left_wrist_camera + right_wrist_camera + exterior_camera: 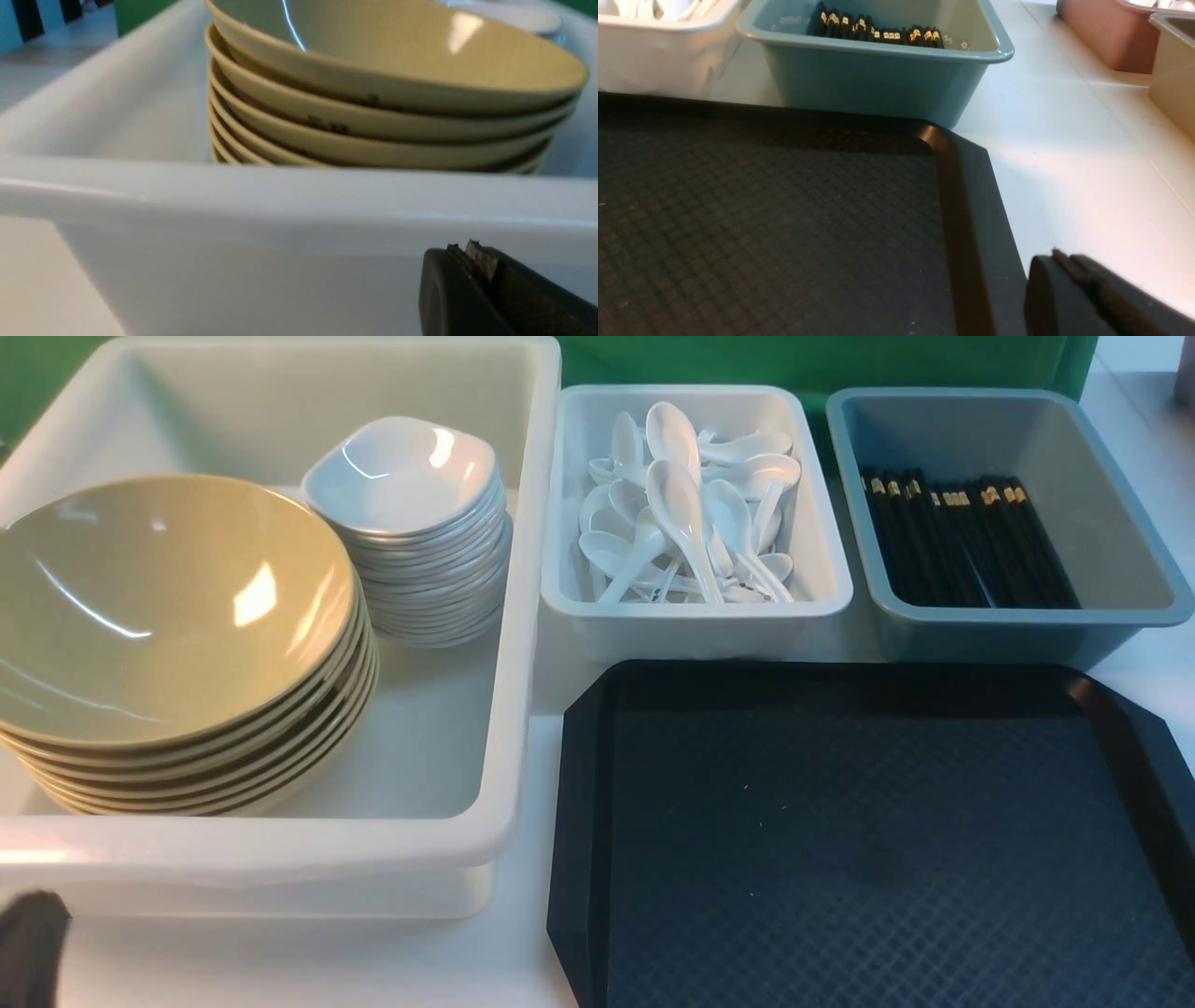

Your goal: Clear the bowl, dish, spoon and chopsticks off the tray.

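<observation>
The black tray lies at the front right with nothing on its diamond floor; it also fills the right wrist view. A stack of olive-yellow bowls and a stack of white dishes stand in the big white bin. Spoons fill the small white bin. Black chopsticks lie in the grey-blue bin. My left gripper is shut and empty, low in front of the white bin's near wall. My right gripper is shut and empty beside the tray's right rim.
The small white bin and grey-blue bin stand just behind the tray. A pink bin and a beige bin stand further right on the white table. The left arm's dark tip shows at the front left corner.
</observation>
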Controlling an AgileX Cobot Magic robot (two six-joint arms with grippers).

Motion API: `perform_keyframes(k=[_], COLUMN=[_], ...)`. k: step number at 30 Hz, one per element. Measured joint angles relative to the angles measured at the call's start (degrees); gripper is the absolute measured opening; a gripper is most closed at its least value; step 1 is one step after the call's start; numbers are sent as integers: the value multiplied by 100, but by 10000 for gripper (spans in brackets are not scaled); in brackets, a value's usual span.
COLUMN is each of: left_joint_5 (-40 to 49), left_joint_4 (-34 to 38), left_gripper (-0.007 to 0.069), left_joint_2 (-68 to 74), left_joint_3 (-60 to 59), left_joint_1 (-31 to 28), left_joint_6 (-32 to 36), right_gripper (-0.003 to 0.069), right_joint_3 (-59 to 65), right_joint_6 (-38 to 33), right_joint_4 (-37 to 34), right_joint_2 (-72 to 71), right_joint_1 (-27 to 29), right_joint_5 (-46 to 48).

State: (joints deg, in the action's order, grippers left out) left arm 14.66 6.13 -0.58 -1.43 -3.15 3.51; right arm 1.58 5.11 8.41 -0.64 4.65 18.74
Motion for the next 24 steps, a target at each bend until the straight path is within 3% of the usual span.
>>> perform_keyframes(k=[2,24], left_joint_5=[299,311], left_joint_4=[-65,-112], left_gripper=[-11,-11], left_joint_2=[0,-16], left_joint_3=[0,0], left_joint_1=[131,212], left_joint_6=[0,0], right_gripper=[44,64], right_joint_3=[0,0], right_joint_6=[0,0], right_joint_4=[0,0], right_joint_2=[0,0], right_joint_1=[0,0], right_joint_5=[0,0])
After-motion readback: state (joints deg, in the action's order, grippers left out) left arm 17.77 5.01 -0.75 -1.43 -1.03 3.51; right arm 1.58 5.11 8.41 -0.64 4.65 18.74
